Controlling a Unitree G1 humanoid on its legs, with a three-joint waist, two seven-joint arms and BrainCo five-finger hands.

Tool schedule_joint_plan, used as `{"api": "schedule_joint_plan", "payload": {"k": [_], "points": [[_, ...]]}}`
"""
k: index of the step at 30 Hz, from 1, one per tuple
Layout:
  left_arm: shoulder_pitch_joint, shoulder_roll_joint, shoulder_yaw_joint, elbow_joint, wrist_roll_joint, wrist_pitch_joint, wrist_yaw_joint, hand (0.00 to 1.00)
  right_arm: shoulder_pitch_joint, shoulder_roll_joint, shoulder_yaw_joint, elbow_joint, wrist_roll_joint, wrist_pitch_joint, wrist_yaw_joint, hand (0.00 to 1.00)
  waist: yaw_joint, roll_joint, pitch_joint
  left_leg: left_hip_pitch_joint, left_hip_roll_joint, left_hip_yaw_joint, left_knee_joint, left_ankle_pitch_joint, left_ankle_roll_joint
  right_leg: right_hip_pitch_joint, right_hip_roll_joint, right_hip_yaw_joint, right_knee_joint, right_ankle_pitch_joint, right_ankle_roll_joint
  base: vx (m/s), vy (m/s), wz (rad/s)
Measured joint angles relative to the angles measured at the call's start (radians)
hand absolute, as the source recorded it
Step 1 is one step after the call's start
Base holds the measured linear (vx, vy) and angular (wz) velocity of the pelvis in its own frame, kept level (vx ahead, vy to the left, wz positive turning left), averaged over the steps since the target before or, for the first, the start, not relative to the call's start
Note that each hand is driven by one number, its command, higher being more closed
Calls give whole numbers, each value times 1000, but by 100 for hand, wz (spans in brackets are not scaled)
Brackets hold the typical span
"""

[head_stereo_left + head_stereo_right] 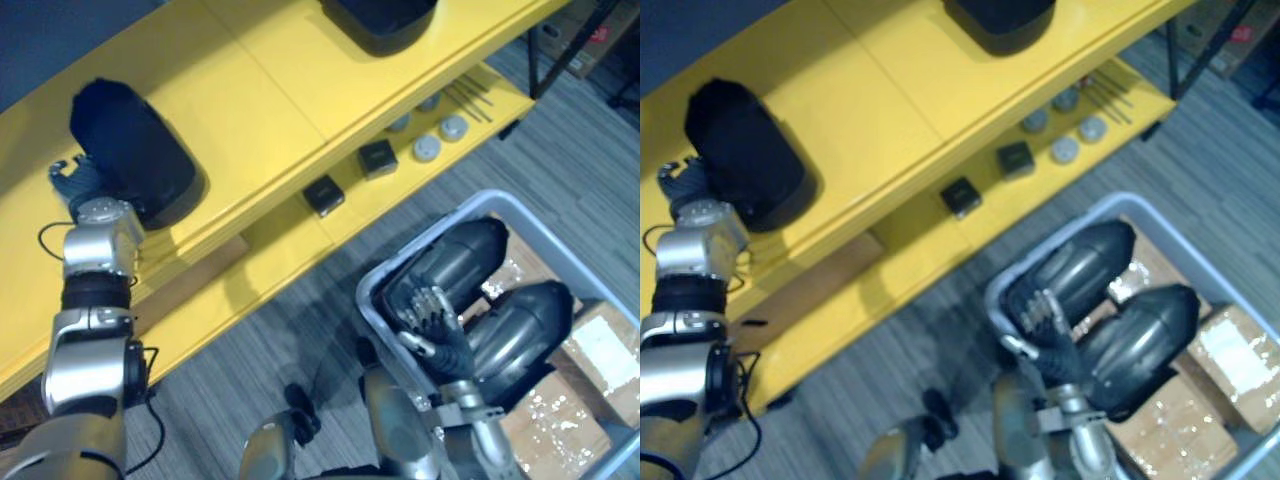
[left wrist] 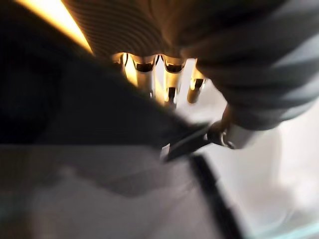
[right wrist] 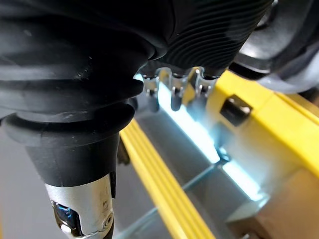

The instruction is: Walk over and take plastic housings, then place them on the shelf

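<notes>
Near shelf point(image 1: 262, 112) edge, left hand point(image 1: 80, 190) against black housing point(image 1: 135, 150), open room rightward

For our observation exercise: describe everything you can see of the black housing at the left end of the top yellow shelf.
The black housing is a rounded, elongated shell that looks like matte dark plastic. It lies on the top board of the yellow shelf, slanted across it. The left robot hand sits right at one long side and appears to touch it.

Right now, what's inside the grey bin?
Two dark housings side by side, cardboard boxes around them, and the right hand reaching in over the housings. The floor of the grey bin is covered, so unseen.
</notes>
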Motion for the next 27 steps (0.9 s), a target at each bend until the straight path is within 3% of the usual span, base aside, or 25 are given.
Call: {"api": "schedule_joint_plan", "payload": {"k": [5,8,10,13,15,16,18,20,23,26,27], "points": [[79,-16,116,-3,-8,-139,74,0,30,0,-23,-27,-7,-16,4,0,-16,1,0,62,3,1,3,-2,3,49,4,2,19,-32,-6,18,-22,-5],[119,-16,158,-29,-58,-243,77,0,46,-1,-36,-27,-50,-65,2,0,-22,2,-1,94,3,5,3,-5,9,73,3,0,32,-56,-12,17,-17,-4],[146,-17,185,-82,-79,-330,81,0,51,-1,-50,-28,-113,-135,3,0,-25,6,-3,122,3,9,4,-6,9,98,2,0,38,-64,-17,34,-4,-7],[168,-17,190,-161,-76,-419,82,0,39,-13,-53,-61,-164,-229,15,0,-24,18,-13,148,3,12,4,-6,10,121,-1,-3,46,-80,-16,26,-3,0],[209,-48,186,-255,-22,-490,81,0,-1,-45,-57,-139,-222,-322,21,0,-24,47,-51,149,4,-5,23,-7,12,143,-12,-26,52,-86,-15,75,-1,19],[226,-61,180,-277,-2,-505,80,0,-20,-56,-57,-155,-225,-335,22,0,-24,51,-63,152,5,-7,32,-7,12,155,-15,-32,53,-90,-14,89,-9,26],[369,-115,165,-399,102,-583,47,0,-121,-96,-57,-183,-267,-371,23,0,-12,65,-129,170,18,-35,75,-8,11,214,-19,-61,47,-95,-15,103,-22,22],[437,-134,148,-471,134,-606,32,0,-148,-106,-58,-186,-298,-373,21,0,8,69,-154,181,21,-43,82,-7,12,237,-21,-79,46,-98,-17,63,-20,28],[661,-210,117,-709,231,-629,-29,0,-195,-123,-59,-186,-429,-332,0,0,46,57,-196,201,3,-118,59,-7,12,280,-53,-160,50,-134,-6,-44,-12,64],[935,-301,110,-863,311,-605,-68,0,-217,-122,-96,-170,-543,-283,-16,0,92,49,-231,202,-10,-186,7,-26,9,293,-69,-225,48,-154,-4,-117,11,73],[1019,-328,120,-863,318,-590,-75,0,-235,-119,-123,-132,-551,-275,-11,0,124,44,-239,202,-13,-205,-6,-37,-2,298,-73,-241,48,-153,-3,-81,24,59]]}}
